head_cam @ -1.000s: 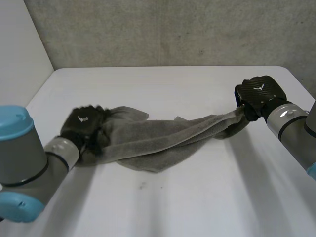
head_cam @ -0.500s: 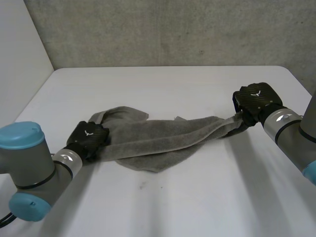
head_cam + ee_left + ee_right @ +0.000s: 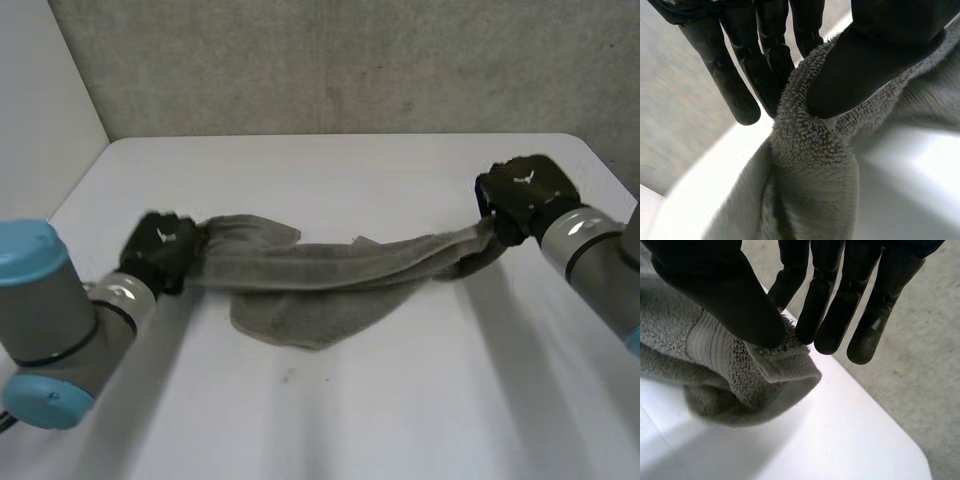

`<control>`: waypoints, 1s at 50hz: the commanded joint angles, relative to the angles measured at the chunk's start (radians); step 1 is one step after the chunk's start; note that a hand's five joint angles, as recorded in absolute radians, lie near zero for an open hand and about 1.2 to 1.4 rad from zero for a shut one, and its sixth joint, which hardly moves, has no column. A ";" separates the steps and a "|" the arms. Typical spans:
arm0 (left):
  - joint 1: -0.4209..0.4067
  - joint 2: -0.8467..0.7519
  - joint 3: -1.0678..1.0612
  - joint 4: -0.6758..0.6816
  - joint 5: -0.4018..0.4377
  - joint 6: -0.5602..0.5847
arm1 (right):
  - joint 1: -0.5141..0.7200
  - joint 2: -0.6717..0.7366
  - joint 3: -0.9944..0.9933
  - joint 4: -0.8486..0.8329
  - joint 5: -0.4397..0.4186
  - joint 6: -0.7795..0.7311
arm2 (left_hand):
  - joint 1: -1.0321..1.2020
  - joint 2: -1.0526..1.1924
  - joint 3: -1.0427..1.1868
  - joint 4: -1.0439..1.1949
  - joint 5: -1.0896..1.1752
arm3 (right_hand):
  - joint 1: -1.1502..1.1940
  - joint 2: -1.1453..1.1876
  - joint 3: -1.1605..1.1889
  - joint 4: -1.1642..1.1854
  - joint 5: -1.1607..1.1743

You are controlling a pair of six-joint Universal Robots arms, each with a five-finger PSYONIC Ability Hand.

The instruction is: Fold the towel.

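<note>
While my left hand [image 3: 160,247] and my right hand [image 3: 524,192] each pinch an end of the towel [image 3: 320,275], it sags bunched between them onto the tabletop [image 3: 400,400], so I judge no fold made yet

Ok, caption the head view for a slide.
Left hand and right hand pinch opposite ends of a grey towel, stretched between them, its middle sagging onto the white table.

plain grey towel [image 3: 330,275], white table [image 3: 400,400]
</note>
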 commanded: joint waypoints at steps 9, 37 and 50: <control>-0.004 0.474 0.089 -0.429 -0.006 -0.146 | 0.011 -0.230 -0.133 0.568 -0.026 -0.187 | 0.229 0.184 0.187 0.184 0.203 | 0.030 0.208 0.207 0.203 0.230; 0.006 -0.124 0.687 -0.502 -0.055 -0.179 | 0.023 0.227 -0.483 0.193 0.036 0.063 | 0.229 0.184 0.187 0.184 0.203 | 0.030 0.208 0.207 0.203 0.230; -0.033 -0.025 1.087 -0.362 -0.116 -0.519 | 0.020 -0.075 -0.439 -0.216 0.092 0.249 | 0.229 0.184 0.187 0.184 0.203 | 0.030 0.208 0.207 0.203 0.230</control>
